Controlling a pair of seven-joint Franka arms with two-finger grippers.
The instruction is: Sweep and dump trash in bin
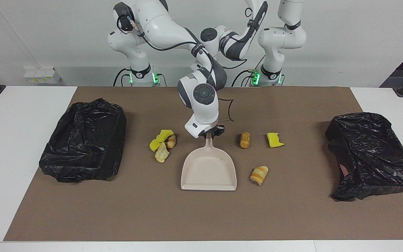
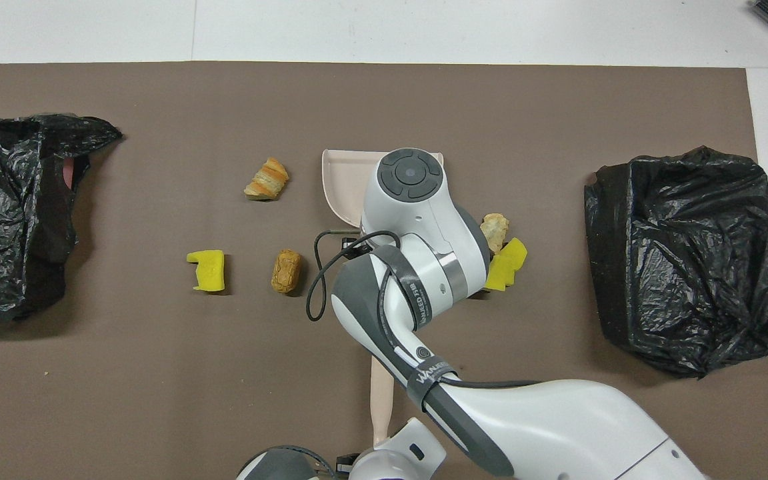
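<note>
Trash is lying in small pieces on the brown mat, between two black-bagged bins, one at the right arm's end of the table and the other at the left arm's end. The beige dustpan is sitting mid-mat with its mouth facing away from the robots. The right gripper is clamping narrowly on its handle. The left gripper is closed partway near a beige handle; whether it is gripping it I cannot tell.

A heap of yellow sponge and pastries is resting beside the pan toward the right arm's end. Toward the left arm's end, a croissant is lying near the pan's side, with a brown roll and a sponge chunk nearer to the robots.

These pieces are probably light, the sponge squashy and the roll prone to rolling, so pushing them low into the pan should be suiting them better than pinching.
</note>
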